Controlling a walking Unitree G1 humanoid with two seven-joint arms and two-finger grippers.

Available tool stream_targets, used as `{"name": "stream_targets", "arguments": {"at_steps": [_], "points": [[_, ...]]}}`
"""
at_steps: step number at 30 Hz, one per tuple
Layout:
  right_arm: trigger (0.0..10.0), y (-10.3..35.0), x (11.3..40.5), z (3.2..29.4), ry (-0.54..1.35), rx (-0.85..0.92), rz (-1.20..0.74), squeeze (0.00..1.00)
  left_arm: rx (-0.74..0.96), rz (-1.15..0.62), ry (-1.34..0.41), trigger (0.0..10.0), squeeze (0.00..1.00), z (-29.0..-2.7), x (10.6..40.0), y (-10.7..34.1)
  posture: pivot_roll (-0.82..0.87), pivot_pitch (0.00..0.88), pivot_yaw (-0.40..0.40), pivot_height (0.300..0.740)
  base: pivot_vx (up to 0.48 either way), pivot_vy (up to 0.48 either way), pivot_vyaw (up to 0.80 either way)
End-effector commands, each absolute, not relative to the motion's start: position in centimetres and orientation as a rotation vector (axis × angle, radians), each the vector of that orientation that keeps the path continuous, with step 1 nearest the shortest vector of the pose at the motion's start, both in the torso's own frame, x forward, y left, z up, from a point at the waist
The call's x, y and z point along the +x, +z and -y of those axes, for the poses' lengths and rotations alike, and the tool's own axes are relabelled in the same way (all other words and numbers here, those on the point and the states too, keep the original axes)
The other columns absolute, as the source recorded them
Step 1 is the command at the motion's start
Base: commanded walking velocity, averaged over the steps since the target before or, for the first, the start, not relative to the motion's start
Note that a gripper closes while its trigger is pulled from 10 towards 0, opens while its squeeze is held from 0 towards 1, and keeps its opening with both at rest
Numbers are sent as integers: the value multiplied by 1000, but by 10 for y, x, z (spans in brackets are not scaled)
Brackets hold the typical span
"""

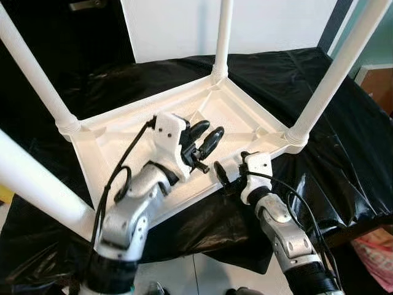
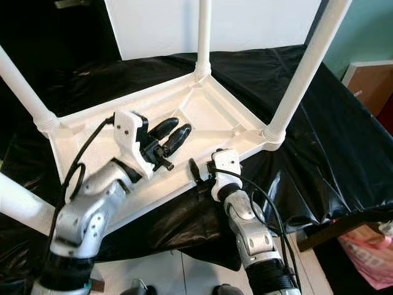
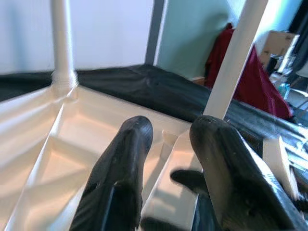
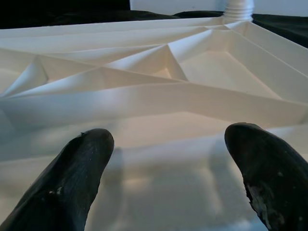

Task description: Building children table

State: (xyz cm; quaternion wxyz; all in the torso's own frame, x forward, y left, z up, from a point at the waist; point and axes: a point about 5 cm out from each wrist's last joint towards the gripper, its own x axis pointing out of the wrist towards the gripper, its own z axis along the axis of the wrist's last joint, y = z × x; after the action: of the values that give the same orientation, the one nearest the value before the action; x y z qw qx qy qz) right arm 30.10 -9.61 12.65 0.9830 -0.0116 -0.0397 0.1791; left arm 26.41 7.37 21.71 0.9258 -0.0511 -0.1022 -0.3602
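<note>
A white plastic children's table (image 1: 236,117) lies upside down on a black sheet, its ribbed underside facing up. Several white legs stand in its corners: a far one (image 1: 222,37), a right one (image 1: 334,70) and a left one (image 1: 34,74). My left gripper (image 1: 209,130) hovers over the middle of the underside, open, with nothing between its fingers (image 3: 125,159). My right gripper (image 1: 228,171) is at the near rim (image 4: 159,103) close to the right corner. It is open wide, and its fingertips (image 4: 77,163) are just short of the rim.
The black sheet (image 1: 344,160) covers the whole work surface and hangs over its near edge. A fourth leg (image 1: 31,181) crosses the near left. A wooden cabinet (image 1: 377,86) stands at the right and a pink bag (image 1: 374,252) lies on the floor. A white wall is behind.
</note>
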Motion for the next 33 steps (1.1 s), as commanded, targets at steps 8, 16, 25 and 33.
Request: {"name": "stream_targets", "arguments": {"at_steps": [8,16,25,33], "points": [[10000,124,310,100,374,-41,76,0,-74,160,-656,10000,0,-88,246,212,110,112,-90,740,0,0,0],[10000,124,311,96,389,-41,87,0,-62,135,-651,10000,0,-90,237,211,110,106,-86,740,0,0,0],[10000,122,311,95,391,-36,92,0,-44,107,-672,10000,0,-92,232,209,104,109,-78,740,0,0,0],[10000,123,313,97,385,-40,99,0,-54,96,-676,10000,0,-93,230,211,103,112,-76,740,0,0,0]]}}
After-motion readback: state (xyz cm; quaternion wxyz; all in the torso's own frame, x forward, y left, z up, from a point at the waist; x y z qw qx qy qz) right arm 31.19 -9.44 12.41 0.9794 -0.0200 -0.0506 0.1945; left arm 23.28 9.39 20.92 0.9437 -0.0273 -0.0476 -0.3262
